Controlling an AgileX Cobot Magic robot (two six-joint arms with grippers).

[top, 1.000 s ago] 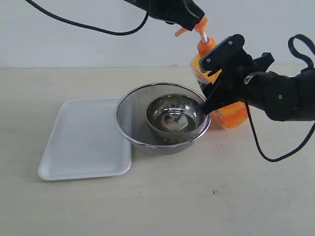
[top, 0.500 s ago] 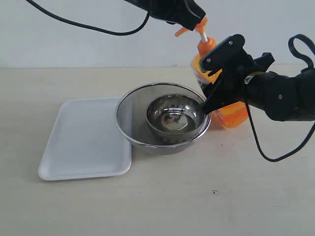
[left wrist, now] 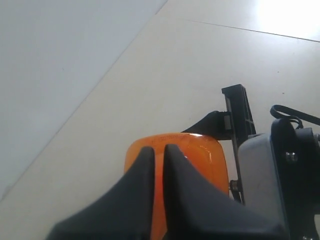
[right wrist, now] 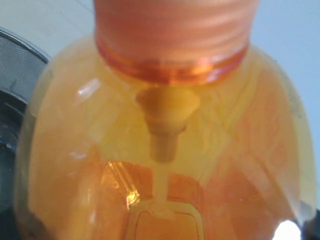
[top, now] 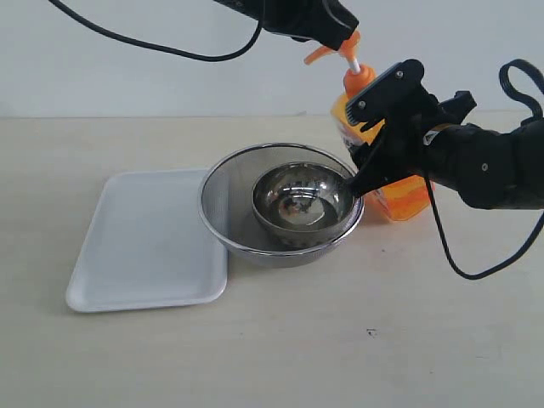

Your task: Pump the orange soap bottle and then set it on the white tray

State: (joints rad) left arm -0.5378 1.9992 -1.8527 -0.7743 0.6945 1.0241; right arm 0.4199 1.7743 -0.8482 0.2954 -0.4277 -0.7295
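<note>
Orange soap bottle [top: 406, 197] right of centre in the exterior view, on the tabletop [top: 280, 357] just behind and right of the steel mesh strainer [top: 219, 211]. Leans a little; base contact with the table not clear. White stem exposed under the orange pump head [top: 321, 53], spout pointing left.

Right gripper [top: 351, 146] clamped across the bottle body, one black finger over the shoulder, the other low by the strainer rim. In the right wrist view mostly the bottle [right wrist: 165, 150] close up, translucent, dip tube visible inside; fingers out of frame.

Left gripper [top: 340, 32] at the top of the frame, on the pump head. In the left wrist view fingers [left wrist: 142, 165] pressed together, a hairline gap between them, tips over the orange cap [left wrist: 200, 150]. Pinching nothing.

Steel bowl [top: 272, 212] nested inside the strainer.

White tray [top: 144, 242] lower left, flat on the table, right edge tucked just under the strainer rim. Well apart from the bottle.
</note>
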